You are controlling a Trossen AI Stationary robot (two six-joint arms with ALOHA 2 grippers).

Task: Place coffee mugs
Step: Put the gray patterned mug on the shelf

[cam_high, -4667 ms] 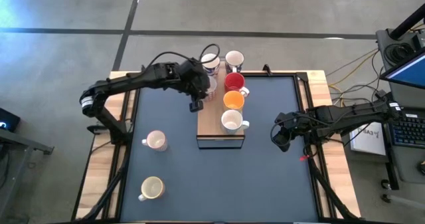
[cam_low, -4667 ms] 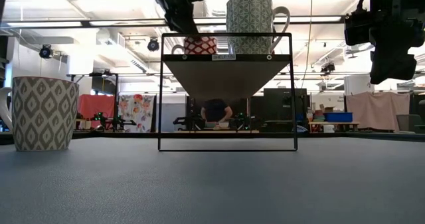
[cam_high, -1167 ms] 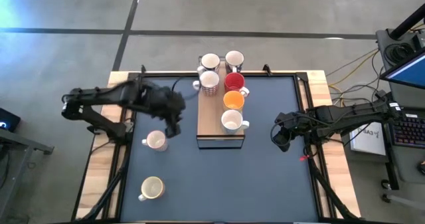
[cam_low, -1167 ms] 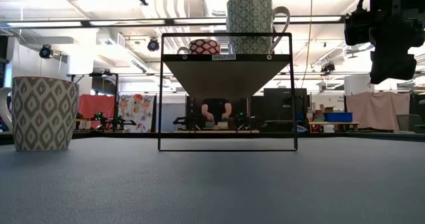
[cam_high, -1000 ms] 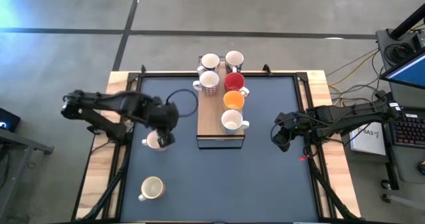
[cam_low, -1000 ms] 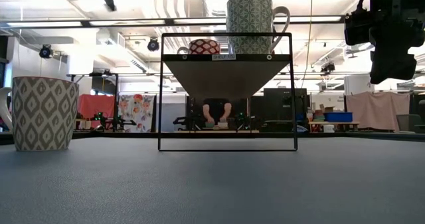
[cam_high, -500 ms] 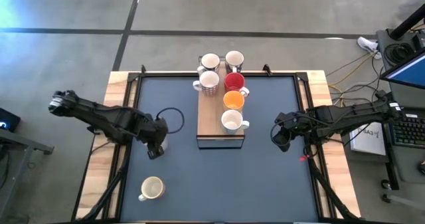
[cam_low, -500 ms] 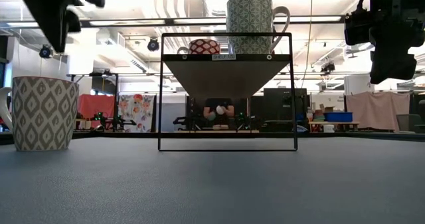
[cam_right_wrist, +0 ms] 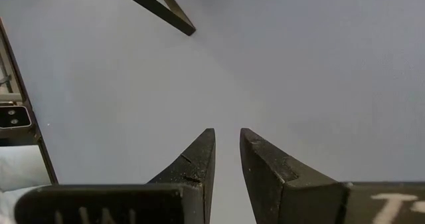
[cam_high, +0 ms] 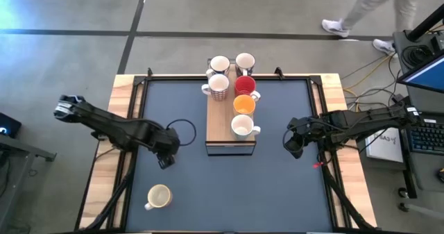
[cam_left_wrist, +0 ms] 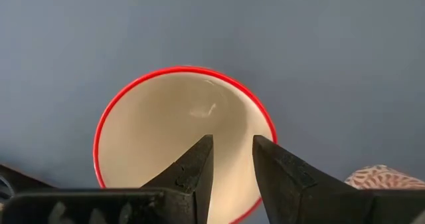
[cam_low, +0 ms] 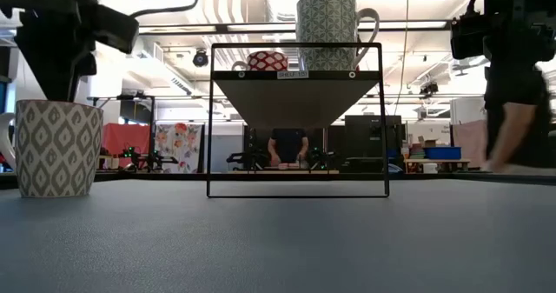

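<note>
A coffee mug with a red rim and cream inside stands upright on the dark mat at the table's left. My left gripper points straight down over it, fingers a little apart, both above the mug's hollow. From above, the left gripper hides this mug. A cream mug stands nearer the front edge; it shows grey-patterned in the low view. Several mugs sit on the wooden rack, among them a red one and an orange one. My right gripper hangs open at the right over bare mat.
The rack's black wire frame rises at the table's middle, between the arms. A person walks past beyond the far edge. Cables and a desk stand off the right side. Bare mat lies before the rack.
My left gripper has come down from high above the mat and moved well to the left and toward the near edge. It now stands low over the red-rimmed mug, which it covers in the high view. The mugs have not moved.
</note>
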